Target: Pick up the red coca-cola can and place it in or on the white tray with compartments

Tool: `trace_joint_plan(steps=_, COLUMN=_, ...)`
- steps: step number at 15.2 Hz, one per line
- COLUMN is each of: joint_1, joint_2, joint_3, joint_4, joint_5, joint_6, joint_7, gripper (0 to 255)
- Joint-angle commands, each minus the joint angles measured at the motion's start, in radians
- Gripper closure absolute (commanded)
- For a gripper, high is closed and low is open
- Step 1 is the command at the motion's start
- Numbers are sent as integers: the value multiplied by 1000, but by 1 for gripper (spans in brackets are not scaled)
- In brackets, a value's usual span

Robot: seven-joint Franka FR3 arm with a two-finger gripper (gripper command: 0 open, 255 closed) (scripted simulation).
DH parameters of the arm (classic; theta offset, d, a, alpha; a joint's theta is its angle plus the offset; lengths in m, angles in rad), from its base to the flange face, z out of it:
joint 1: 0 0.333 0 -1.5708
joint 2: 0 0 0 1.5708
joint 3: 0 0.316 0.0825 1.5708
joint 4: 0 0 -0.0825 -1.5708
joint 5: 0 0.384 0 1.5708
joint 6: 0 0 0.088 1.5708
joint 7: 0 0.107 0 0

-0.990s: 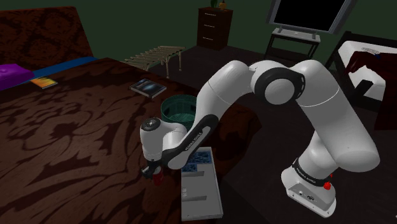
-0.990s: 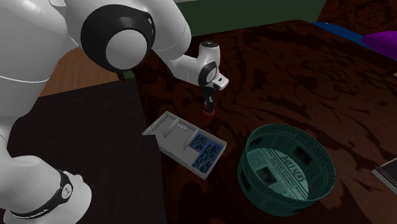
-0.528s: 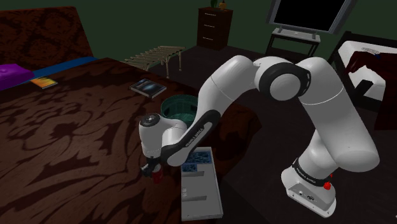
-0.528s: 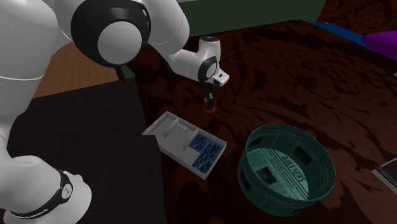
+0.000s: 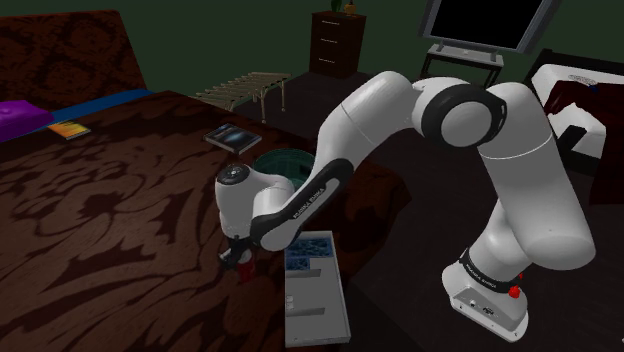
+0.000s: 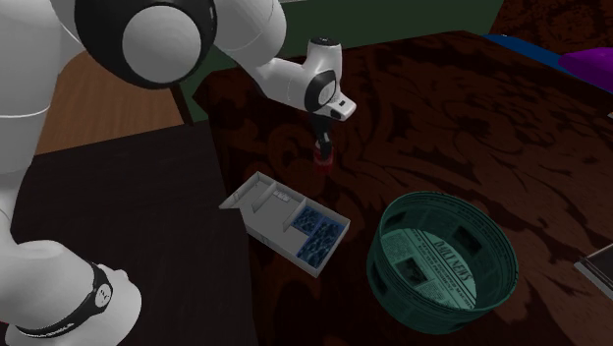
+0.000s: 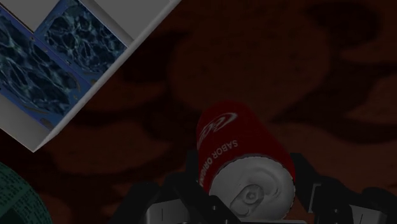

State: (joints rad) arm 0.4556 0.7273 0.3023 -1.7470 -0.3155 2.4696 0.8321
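Observation:
The red cola can (image 7: 242, 153) sits between my gripper's two black fingers (image 7: 184, 188), its silver top toward the camera. My gripper (image 5: 240, 262) is shut on the can (image 5: 246, 267), pointing down over the dark brown patterned surface, just beside the white tray (image 5: 315, 305) on the shoulder view's left. In the second exterior view the can (image 6: 321, 157) hangs under the gripper (image 6: 321, 149), a short way beyond the far end of the tray (image 6: 260, 201). The tray's white wall (image 7: 89, 89) borders blue-patterned compartments.
A round teal basket (image 6: 442, 258) lined with newsprint stands close to the tray, behind the arm in the shoulder view (image 5: 285, 165). A book (image 5: 233, 137) lies farther back. The surface's edge drops to dark floor near the stand (image 5: 490, 300).
The gripper has risen a little with the can clasped in it, and the arm's elbow has swung higher. Tray and basket have not moved.

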Motion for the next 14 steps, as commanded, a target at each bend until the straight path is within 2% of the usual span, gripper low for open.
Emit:
trace_joint_plan(steps=1, joint_1=-5, joint_2=-20, joint_3=7, joint_4=-4, joint_5=7, joint_6=-16, joint_7=-4, gripper=255)
trace_joint_plan(steps=10, joint_1=-25, joint_2=-104, joint_3=34, joint_4=-14, joint_5=38, joint_6=-89, joint_7=-23, gripper=255)
trace_joint_plan(steps=14, joint_1=-81, joint_2=-252, joint_3=58, joint_4=-239, joint_5=63, joint_6=-8, joint_7=-37, gripper=255)
